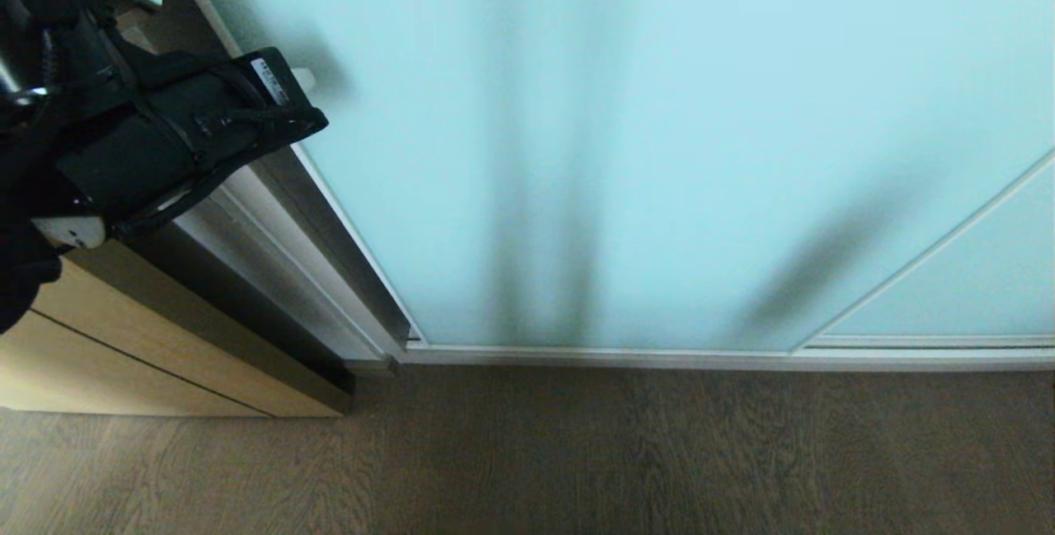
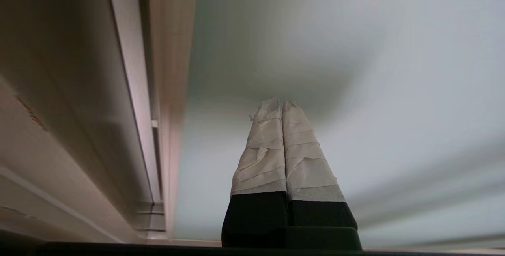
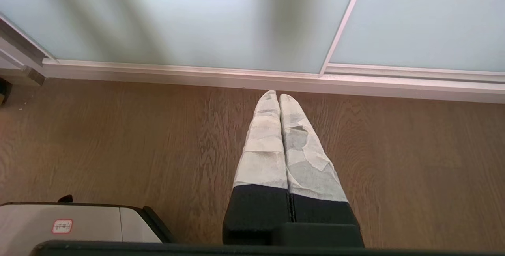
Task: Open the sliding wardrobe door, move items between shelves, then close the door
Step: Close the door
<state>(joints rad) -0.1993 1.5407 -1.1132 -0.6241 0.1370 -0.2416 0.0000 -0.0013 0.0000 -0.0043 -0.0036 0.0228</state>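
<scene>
Two taped fingers pressed flat together, nothing between them: that is how the left gripper [image 2: 282,104] stands, raised high beside the sliding wardrobe door [image 1: 659,147], with its tips pointing at the frosted aqua glass close to the panel's left edge. In the head view only one pale fingertip peeks past the black wrist housing [image 1: 177,147], right at the glass. Whether the tips actually touch the pane I can't say; they look very near.

Measured from that door, everything else falls into place. The thin silvery door frame [image 1: 346,222] runs just to the left of the fingers, its long axis upright, and beyond it, further left, comes the tan wood-grain cabinet [image 1: 124,337]. So the edge to be pushed lies a little to the left of the tool, and the panel stretches away to the right, along the bottom track [image 1: 659,356]. My guess is that the coming move depends on that: the fingers need to catch the vertical frame edge and drive it sideways along the track, leftward to the jamb, to close the door. The left arm is plainly the nearer one for it.

The right gripper [image 3: 279,96] hangs low, also closed and empty, pointing down at the wooden floor [image 3: 118,141] just in front of the door's bottom rail. The door looks nearly shut, with a narrow gap at its left edge; no shelves or cushion are visible behind it.
</scene>
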